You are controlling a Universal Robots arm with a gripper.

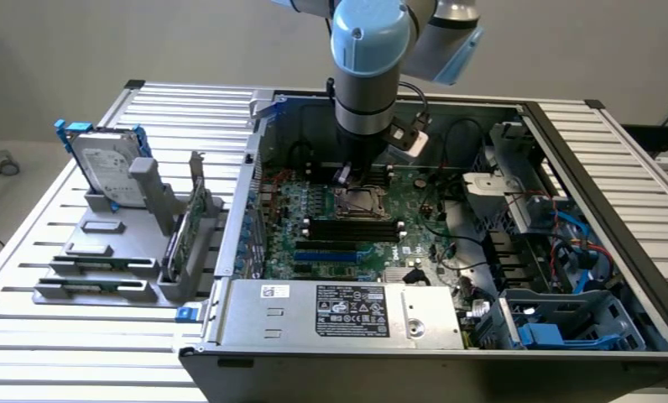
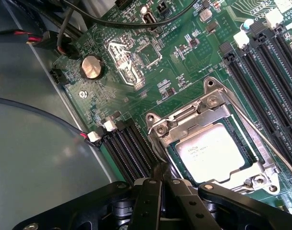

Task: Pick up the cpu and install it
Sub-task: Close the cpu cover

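Note:
The cpu (image 2: 210, 153), a square chip with a shiny silver top, lies flat inside the metal-framed socket (image 2: 184, 120) on the green motherboard. The socket's load frame stands open around it. My gripper (image 2: 161, 168) is shut with nothing between its black fingers, and its tips hover just beside the socket's edge, close to the cpu's corner. In the exterior view the gripper (image 1: 343, 175) hangs straight down from the arm into the open computer case, right above the socket (image 1: 357, 201).
Black memory slots (image 2: 129, 148) run beside the socket. A coin battery (image 2: 91, 66) and loose cables (image 2: 64, 38) lie nearby. Case walls ring the board, with a power supply (image 1: 346, 311) in front. A hard drive with blue rails (image 1: 105, 164) stands on the exterior view's left.

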